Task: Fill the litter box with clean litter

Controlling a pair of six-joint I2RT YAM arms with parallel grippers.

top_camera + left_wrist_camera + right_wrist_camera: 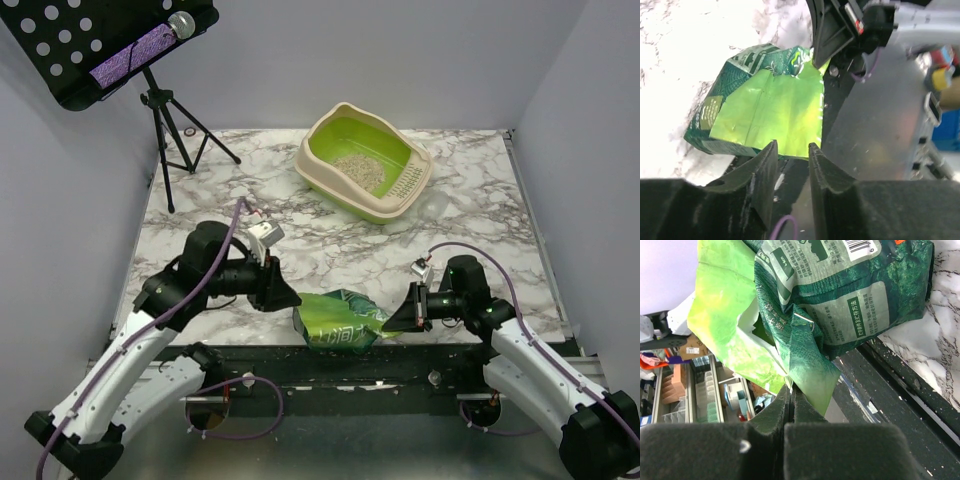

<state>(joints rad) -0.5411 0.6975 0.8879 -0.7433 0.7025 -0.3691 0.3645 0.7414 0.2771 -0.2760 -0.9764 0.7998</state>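
The litter box [412,192], beige with a lime-green inside, stands at the back of the table with a small patch of clean litter [359,169] in it. The green litter bag [338,321] lies at the table's near edge between the arms; it also shows in the left wrist view [765,107] and the right wrist view [840,295]. My right gripper [398,318] [792,390] is shut on the bag's right edge. My left gripper [281,296] [792,147] is open at the bag's left edge, its jaws apart with nothing between them.
A black tripod [165,125] with a perforated music stand [100,45] stands at the back left. The black front rail [400,360] runs along the near edge. Loose granules lie scattered on the rail.
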